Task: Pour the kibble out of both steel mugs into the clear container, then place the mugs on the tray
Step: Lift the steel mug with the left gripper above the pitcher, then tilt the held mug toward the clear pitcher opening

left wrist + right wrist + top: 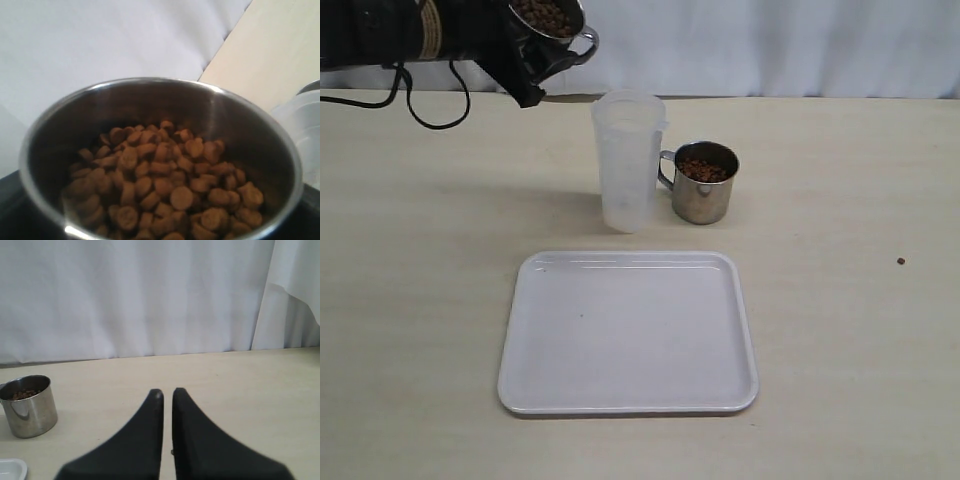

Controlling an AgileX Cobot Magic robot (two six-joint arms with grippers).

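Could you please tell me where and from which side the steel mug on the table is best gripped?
Probably across the wall of the standing mug, coming from the exterior view's right, its free side. Its handle points left at the clear container, leaving little room. It stands upright holding kibble, so keep it level.

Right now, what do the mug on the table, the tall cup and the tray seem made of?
The mug looks like polished steel: mirror-like reflections. The tall cup seems translucent whitish plastic; light shows dimly through. The tray is probably white plastic, smooth, faintly glossy.
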